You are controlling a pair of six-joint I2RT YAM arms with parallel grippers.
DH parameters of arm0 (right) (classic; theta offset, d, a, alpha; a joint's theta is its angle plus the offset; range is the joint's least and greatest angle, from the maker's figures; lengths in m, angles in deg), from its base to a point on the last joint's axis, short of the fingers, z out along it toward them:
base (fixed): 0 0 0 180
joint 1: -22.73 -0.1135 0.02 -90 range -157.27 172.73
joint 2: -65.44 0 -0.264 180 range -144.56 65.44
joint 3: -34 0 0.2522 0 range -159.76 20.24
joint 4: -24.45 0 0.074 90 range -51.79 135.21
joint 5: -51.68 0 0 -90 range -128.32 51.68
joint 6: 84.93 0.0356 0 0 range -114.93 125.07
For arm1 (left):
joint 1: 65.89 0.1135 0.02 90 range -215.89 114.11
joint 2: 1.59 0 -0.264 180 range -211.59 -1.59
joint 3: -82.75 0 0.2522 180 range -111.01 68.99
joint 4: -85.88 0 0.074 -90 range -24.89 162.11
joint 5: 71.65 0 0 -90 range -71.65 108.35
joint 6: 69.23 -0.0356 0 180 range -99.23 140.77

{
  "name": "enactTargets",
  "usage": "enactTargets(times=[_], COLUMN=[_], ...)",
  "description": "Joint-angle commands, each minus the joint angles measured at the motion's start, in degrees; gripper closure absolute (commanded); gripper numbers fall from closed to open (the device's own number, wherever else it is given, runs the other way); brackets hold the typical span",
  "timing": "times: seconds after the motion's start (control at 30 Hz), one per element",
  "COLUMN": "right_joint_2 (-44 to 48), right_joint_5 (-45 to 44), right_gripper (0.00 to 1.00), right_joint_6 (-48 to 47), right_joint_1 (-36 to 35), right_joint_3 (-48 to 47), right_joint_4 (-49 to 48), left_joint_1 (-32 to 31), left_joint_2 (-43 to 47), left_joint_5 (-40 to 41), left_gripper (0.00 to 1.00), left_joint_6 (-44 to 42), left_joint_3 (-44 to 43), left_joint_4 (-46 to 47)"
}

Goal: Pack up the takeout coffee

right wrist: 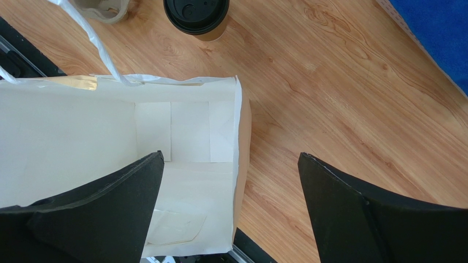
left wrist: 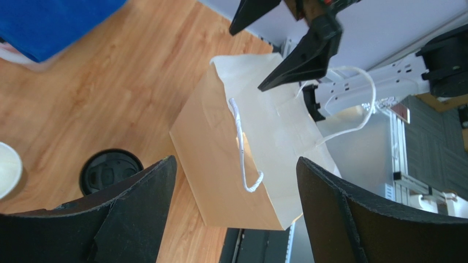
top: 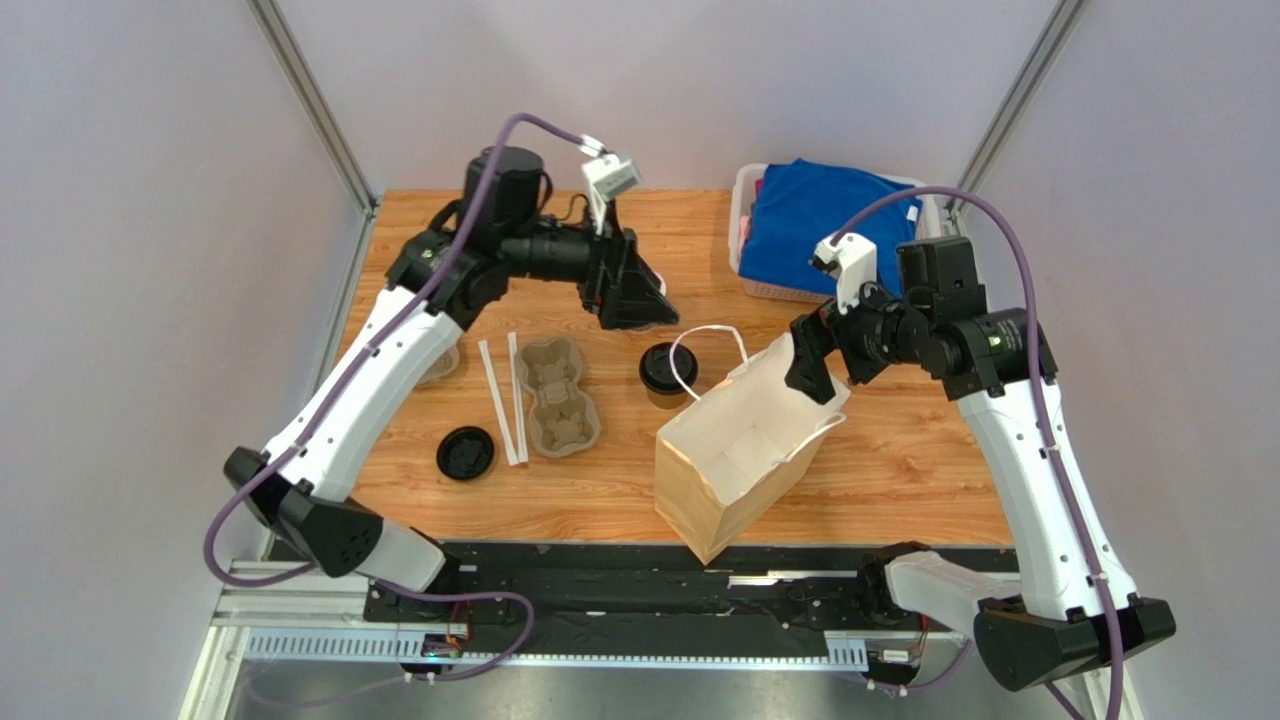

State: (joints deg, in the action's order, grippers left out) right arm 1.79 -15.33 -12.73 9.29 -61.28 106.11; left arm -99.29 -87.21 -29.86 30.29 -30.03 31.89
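Note:
The takeout coffee (top: 667,368), a brown cup with a black lid, stands on the table just left of the open brown paper bag (top: 744,443). It also shows in the left wrist view (left wrist: 110,172) and in the right wrist view (right wrist: 196,13). My left gripper (top: 639,293) is open and empty, above and just behind the cup; its jaws (left wrist: 236,161) frame the bag (left wrist: 219,164). My right gripper (top: 819,360) is open at the bag's right rim. Its jaws (right wrist: 230,156) straddle the bag's side wall (right wrist: 240,164), one finger inside, one outside, not closed on it.
A cardboard cup carrier (top: 556,398), two white sticks (top: 504,398) and a loose black lid (top: 466,453) lie left of the cup. An unlidded cup (top: 440,360) is mostly hidden under my left arm. A basket with blue cloth (top: 819,225) sits at the back right.

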Motion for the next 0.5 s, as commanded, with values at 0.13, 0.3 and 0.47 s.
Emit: enactTargets(times=[0.13, 0.3, 0.47], right_joint_2=[-1.0, -1.1, -2.9], right_joint_5=[-2.8, -4.9, -0.8], right_gripper=[0.0, 0.01, 0.01], right_joint_6=[-0.7, -1.7, -2.9], right_joint_1=[0.0, 0.1, 0.0], right_joint_3=[-4.9, -6.3, -6.6], right_joint_4=[4.2, 4.6, 7.5], left_joint_1=[7.9, 15.2, 21.4], left_joint_2=[9.8, 13.6, 12.9], left_joint_5=[7.9, 10.3, 8.4], left_gripper=[0.01, 0.01, 0.01], left_joint_6=[3.9, -3.4, -9.4], left_joint_3=[1.8, 4.2, 4.4], left_joint_4=[1.0, -3.9, -11.5])
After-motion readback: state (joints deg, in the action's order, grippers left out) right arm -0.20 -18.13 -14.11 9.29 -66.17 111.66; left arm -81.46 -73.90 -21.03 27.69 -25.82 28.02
